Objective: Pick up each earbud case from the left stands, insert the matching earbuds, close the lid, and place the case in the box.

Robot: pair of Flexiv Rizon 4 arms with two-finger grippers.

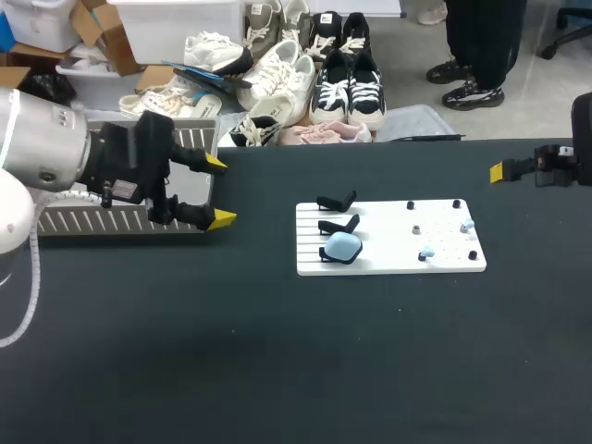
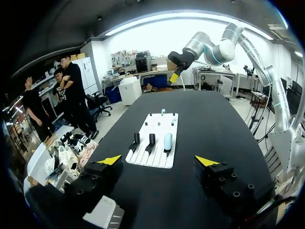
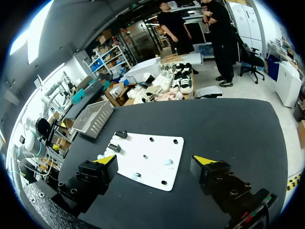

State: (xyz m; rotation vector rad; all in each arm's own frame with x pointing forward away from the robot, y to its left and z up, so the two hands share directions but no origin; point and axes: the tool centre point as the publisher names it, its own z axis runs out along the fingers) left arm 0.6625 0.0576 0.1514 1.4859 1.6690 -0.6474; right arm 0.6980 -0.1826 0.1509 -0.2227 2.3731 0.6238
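Observation:
A white board [image 1: 388, 261] lies mid-table with three black stands on its left part. A light blue earbud case [image 1: 344, 245] rests, lid closed, on the nearest stand; the other two stands [image 1: 337, 202] are bare. Two light blue earbuds [image 1: 467, 225] [image 1: 426, 252] sit on the board's right part. My left gripper [image 1: 219, 191] hovers open near the grey basket [image 1: 120, 220], far left of the board. In the left wrist view the case [image 2: 167, 141] is well ahead of the fingers. My right gripper [image 3: 155, 159] is open and empty, high off to the board's right, with the earbuds [image 3: 167, 162] below.
The slatted grey basket [image 3: 93, 119] stands at the table's far left edge. Small black pegs [image 1: 457, 203] stick up at the board's right corners. Dark bare tabletop [image 1: 296, 370] surrounds the board on all sides.

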